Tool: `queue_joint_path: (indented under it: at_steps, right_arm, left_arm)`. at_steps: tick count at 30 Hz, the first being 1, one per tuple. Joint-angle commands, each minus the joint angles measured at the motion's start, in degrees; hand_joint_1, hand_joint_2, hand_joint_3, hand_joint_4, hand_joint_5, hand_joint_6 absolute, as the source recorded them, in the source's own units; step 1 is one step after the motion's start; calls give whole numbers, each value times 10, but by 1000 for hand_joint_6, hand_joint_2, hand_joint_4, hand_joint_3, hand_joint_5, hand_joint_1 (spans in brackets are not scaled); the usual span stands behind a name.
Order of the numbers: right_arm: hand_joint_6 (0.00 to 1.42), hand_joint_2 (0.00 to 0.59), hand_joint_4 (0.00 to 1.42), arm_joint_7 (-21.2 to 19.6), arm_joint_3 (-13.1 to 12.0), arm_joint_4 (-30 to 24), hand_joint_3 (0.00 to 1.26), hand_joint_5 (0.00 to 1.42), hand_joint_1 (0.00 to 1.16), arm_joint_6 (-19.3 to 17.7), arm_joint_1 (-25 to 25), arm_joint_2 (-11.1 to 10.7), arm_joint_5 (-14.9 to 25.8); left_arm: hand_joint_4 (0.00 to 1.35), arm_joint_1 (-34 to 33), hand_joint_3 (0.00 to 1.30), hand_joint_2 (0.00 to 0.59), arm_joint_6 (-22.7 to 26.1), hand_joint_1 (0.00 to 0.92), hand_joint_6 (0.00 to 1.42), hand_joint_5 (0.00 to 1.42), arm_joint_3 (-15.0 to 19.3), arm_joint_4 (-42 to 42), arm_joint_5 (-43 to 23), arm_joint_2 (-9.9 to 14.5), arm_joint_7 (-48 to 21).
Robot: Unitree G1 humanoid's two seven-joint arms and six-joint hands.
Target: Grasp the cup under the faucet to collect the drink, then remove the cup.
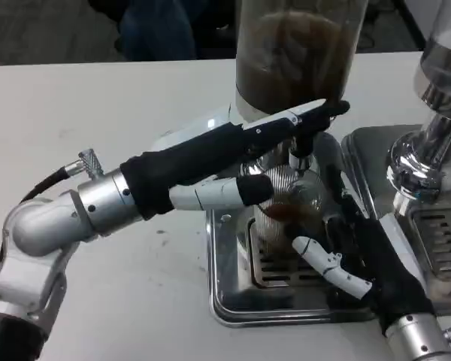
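A clear ribbed cup (284,194) stands under the faucet (301,150) of the drink dispenser, over the metal drip tray (229,297). Brown drink shows inside the cup. My right hand (353,252) reaches in from the lower right and is at the cup's right side, its fingers open beside the cup's lower part. My left hand (244,147) stretches across from the left with its fingers laid out flat on the faucet lever (319,113). Its thumb (225,192) hovers above the cup's left edge.
The dispenser's tank (297,53) of dark liquid rises behind the faucet. A second chrome dispenser (436,128) with its own grated tray (440,229) stands at the right. White tabletop (98,113) spreads out to the left.
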Motion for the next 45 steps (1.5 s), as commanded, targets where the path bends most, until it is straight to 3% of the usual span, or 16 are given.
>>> queue_joint_path:
  at_steps: [1, 17, 45]
  right_arm:
    - [0, 250, 0, -5, -2, -3, 0, 0, 491, 0, 7, 3, 3]
    - [0, 251, 0, -6, -2, -1, 0, 0, 494, -1, 6, 5, 3]
    - [0, 253, 0, -12, -5, 20, 0, 0, 495, -12, -13, 4, 5]
  left_arm:
    - [0, 6, 57, 52, 7, 0, 54, 45, 3, -3, -11, -9, -27]
    - [0, -7, 49, 51, 35, 0, 66, 48, 40, -6, -30, -22, -40]
    - [0, -7, 58, 51, 63, 0, 71, 48, 87, -62, -69, -15, -56]
